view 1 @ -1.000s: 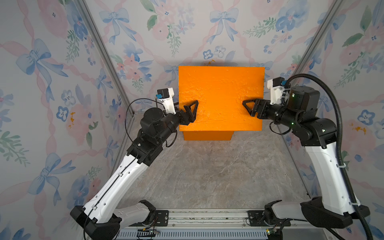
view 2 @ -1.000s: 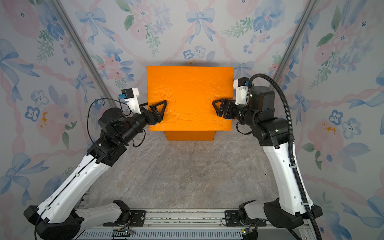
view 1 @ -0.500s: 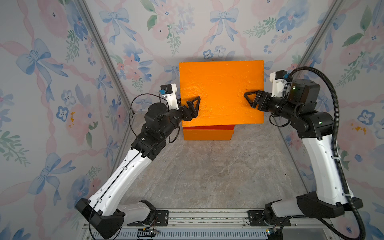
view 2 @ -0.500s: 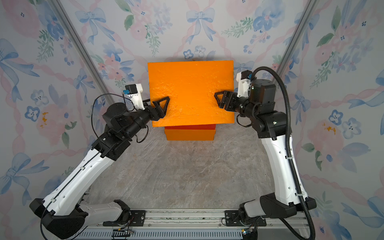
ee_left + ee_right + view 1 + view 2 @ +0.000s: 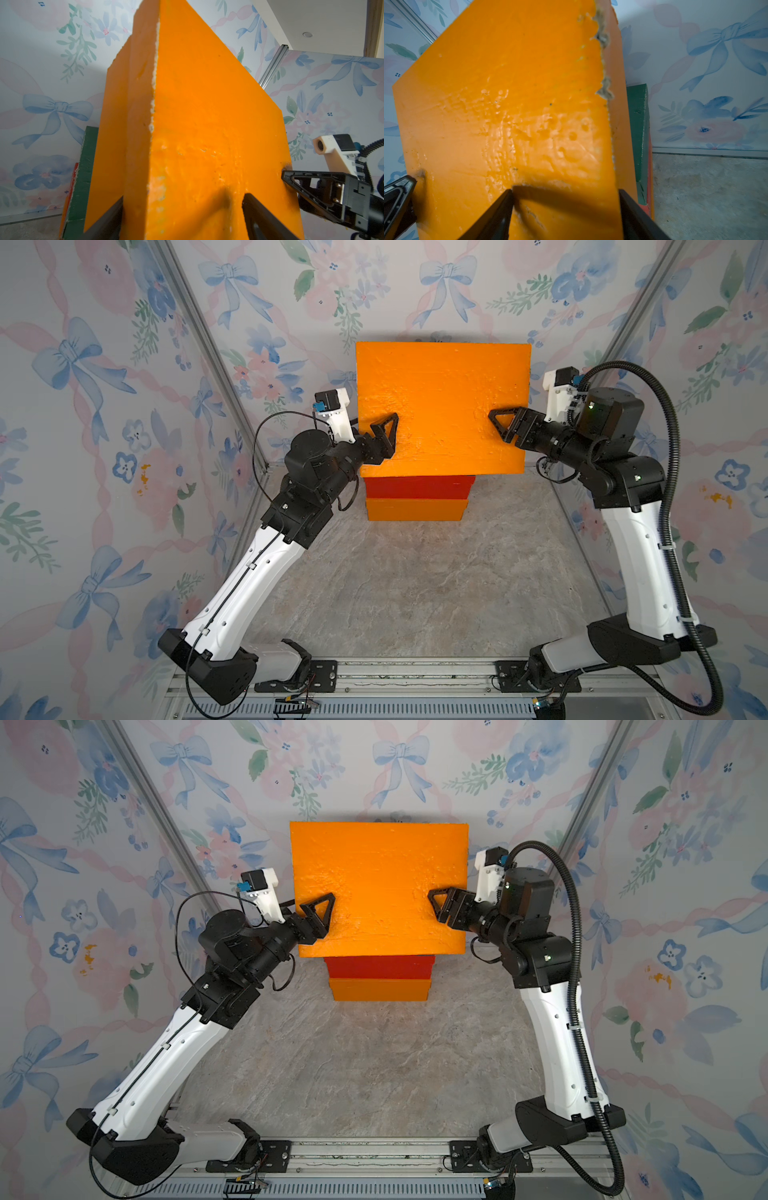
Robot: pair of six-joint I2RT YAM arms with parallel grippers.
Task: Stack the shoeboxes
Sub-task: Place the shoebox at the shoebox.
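Two arms: raised, elbows bent, reaching inward from opposite sides.
Left hand point(image 5: 390, 429): partly open, clamped on left end of upper orange shoebox point(image 5: 442, 402).
Right hand point(image 5: 496, 423): partly open, clamped on its right end.
Shoebox place: above green shoebox point(image 5: 83, 176), red shoebox point(image 5: 419, 487), lower orange shoebox point(image 5: 415, 510).

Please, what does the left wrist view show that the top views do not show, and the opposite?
Only the left wrist view: the dark green shoebox under the top orange shoebox. Only a top view: both whole arms, and the front faces of the red shoebox and the bottom orange shoebox. Both: the top orange shoebox, with the left gripper and the right gripper clamped on its opposite ends.
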